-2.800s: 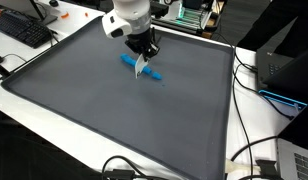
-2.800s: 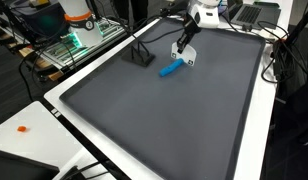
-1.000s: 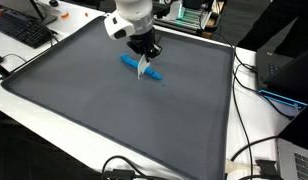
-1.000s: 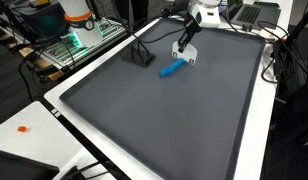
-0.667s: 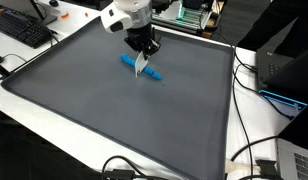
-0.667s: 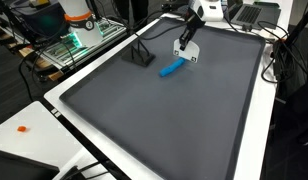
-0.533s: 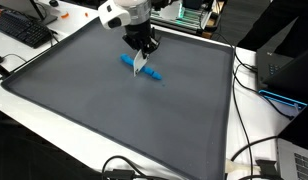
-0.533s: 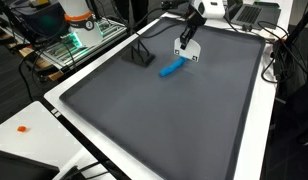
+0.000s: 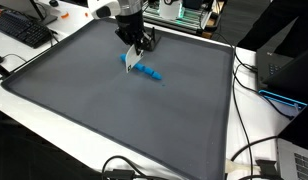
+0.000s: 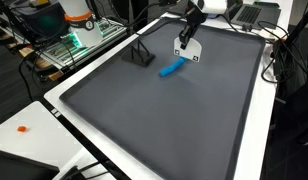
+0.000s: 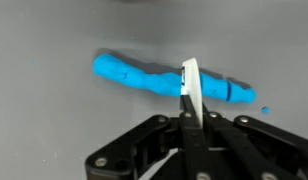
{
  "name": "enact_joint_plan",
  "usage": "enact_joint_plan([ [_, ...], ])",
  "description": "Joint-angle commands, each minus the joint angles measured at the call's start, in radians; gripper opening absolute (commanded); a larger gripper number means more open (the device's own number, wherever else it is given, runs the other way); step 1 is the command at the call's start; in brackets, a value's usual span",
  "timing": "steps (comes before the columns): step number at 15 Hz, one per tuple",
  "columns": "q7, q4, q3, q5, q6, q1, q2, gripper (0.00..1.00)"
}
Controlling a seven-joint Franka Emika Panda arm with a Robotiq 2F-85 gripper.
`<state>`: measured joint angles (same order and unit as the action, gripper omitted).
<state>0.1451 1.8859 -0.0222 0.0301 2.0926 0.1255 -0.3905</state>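
My gripper [image 9: 135, 50] is shut on a thin flat white blade [image 11: 191, 88] that hangs down from the fingertips [image 11: 194, 118]. Just beyond it a lumpy blue roll [image 11: 144, 76] lies on the dark grey mat [image 9: 94, 110]. In the wrist view the blade's edge crosses in front of the roll's right half, and I cannot tell whether they touch. In both exterior views the gripper [image 10: 185, 42] hovers over the far part of the mat, with the blue roll [image 9: 146, 71] [image 10: 172, 68] right beside the blade's lower end.
A small black stand [image 10: 142, 55] sits on the mat near the roll. A keyboard [image 9: 24, 30] and cables lie past the mat's white border. A laptop [image 9: 284, 70] stands at one side. A green-lit rack [image 10: 74, 45] stands behind.
The arm has swung and risen a little toward the mat's far edge, carrying the white blade off the roll's middle toward its end. The blue roll has not moved.
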Motion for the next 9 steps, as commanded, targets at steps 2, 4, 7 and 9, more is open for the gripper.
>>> enact_joint_plan([
  [2,0.001,0.023,0.005,0.016,-0.008,-0.015,0.007,0.01],
  [4,0.002,0.027,0.007,0.016,-0.006,-0.019,0.004,0.01],
  [7,-0.005,0.033,0.006,0.009,0.0,-0.026,-0.004,0.01],
  [9,-0.008,0.036,0.004,0.004,0.003,-0.029,-0.013,0.01],
])
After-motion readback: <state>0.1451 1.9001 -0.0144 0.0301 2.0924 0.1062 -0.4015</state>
